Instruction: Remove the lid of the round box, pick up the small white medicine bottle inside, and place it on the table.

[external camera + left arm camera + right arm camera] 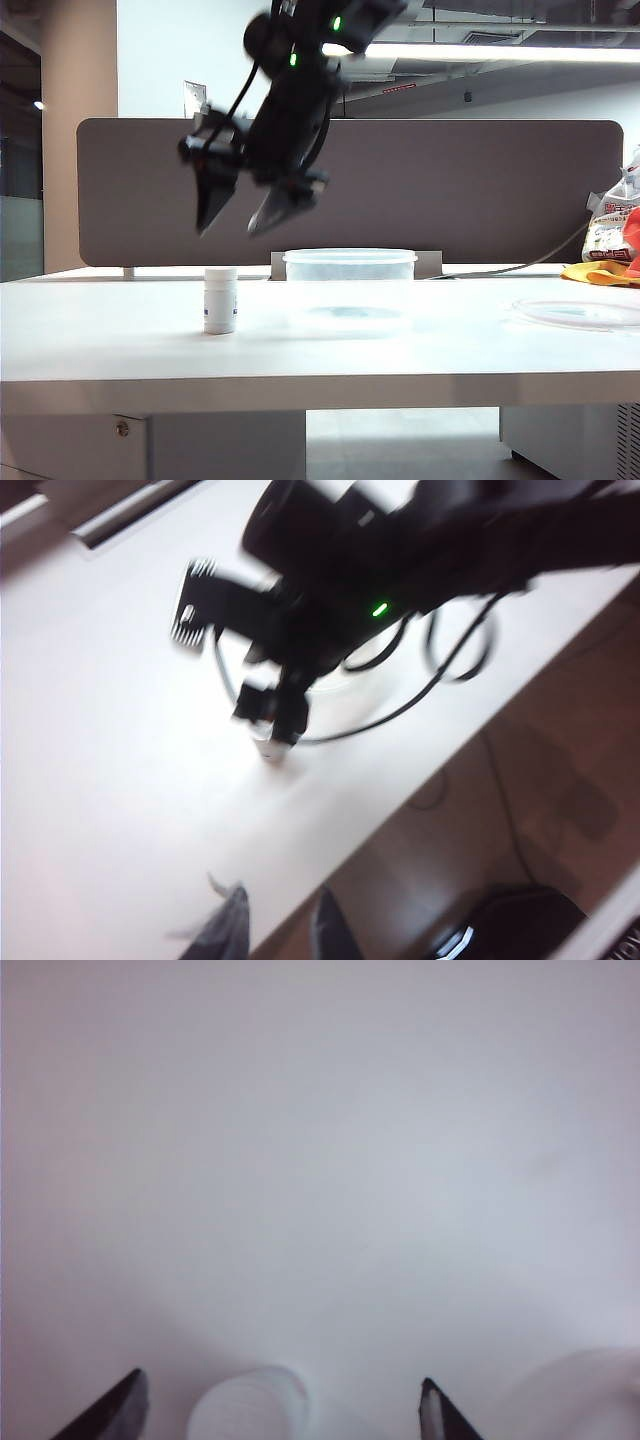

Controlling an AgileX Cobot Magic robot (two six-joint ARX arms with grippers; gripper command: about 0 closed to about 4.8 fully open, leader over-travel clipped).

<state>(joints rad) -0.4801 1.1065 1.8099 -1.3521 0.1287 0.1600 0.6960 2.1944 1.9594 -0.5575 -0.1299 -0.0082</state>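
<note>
Seen on the table (120,350): box (350,290) uncovered, standing near the middle in front of the partition (480,190), nothing visible inside but a bluish smudge on its floor. Bottle (220,300) out of the box, upright on the table just left of it in the exterior view, capped, close to the box wall but apart from it. Lid (580,313) lying flat on the table well to the right of the box. Right gripper (230,230) reached across to the box's left side, hanging above the bottle and clear of it, tilted, fingers spread wide and gripping nothing; from its own wrist camera, the bottle's round cap between and below the two dark fingertips, touched by neither. Left gripper (275,930) outside the exterior view; from its wrist camera, blurred, two fingertips a little apart with nothing between them, held high and well back from the box, looking down on the table's edge and the right arm over the box.
</note>
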